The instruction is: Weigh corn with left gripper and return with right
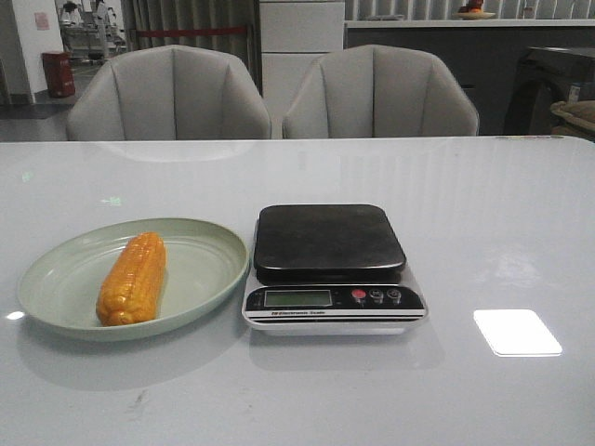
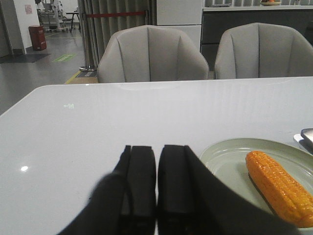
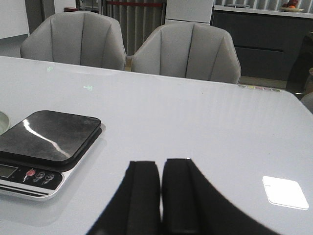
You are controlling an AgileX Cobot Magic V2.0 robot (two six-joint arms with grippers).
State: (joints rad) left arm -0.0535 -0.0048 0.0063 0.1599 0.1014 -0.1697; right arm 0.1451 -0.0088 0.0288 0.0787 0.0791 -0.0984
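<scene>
Corn (image 1: pixel 132 279) on plate (image 1: pixel 200 279); looks stiff, bumpy, light; I'd grab mid-cob, across its width; both my jaws part open, holding nothing.

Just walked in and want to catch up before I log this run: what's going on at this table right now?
Nothing is being handled yet. The corn lies in the pale green plate, just left of the kitchen scale, whose black platform is bare. The left gripper hovers above the table near the plate, fingers part open and holding nothing. The right gripper hangs to the right of the scale, also part open and empty. So the weighing has not started: the corn is untouched.
</scene>
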